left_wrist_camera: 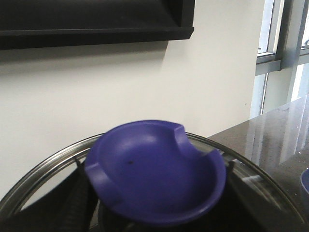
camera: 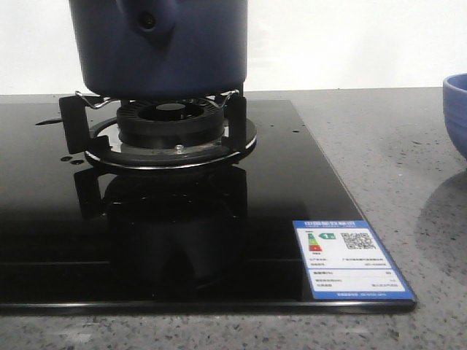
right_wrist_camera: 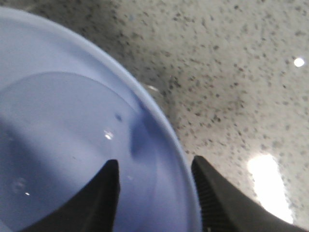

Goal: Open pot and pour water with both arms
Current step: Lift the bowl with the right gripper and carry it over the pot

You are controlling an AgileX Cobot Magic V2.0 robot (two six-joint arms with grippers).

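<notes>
1 pot (camera: 162, 45), 1 burner (camera: 171, 124), 1 hob (camera: 146, 219), 1 bowl (camera: 457, 109), 1 lid (left_wrist_camera: 145, 188), 1 label (camera: 350, 259).

Front view: pot sits on the burner's wire support at approx 12 o'clock, top cut off by the frame; stub w/ round hole (camera: 148, 20) faces the camera. Burner stands on the black glass hob, which lies on the grey speckled surface (camera: 394, 146). Blue-and-white label sits at the hob's corner, approx 4 o'clock. Bowl, lighter blue, at 3 o'clock, only its edge showing, well apart from the pot. No arms in this view.

Left wrist view: glass lid w/ metal rim fills the low part; its purple-blue dished knob (left_wrist_camera: 154, 171) sits in the middle, w/ notches in its rim. Left fingers show dark beside the knob; can't tell if spread or pinching, or if they touch the lid.

Right wrist view: right fingers (right_wrist_camera: 104, 198) spread apart, two dark tips w/ a gap between them, holding nothing. One tip lies over the bowl's (right_wrist_camera: 72, 145) inside, the other just past its rim, over the surface (right_wrist_camera: 241, 72); rim runs between them. Can't tell if either tip touches the bowl. Pot is not near the right fingers.
</notes>
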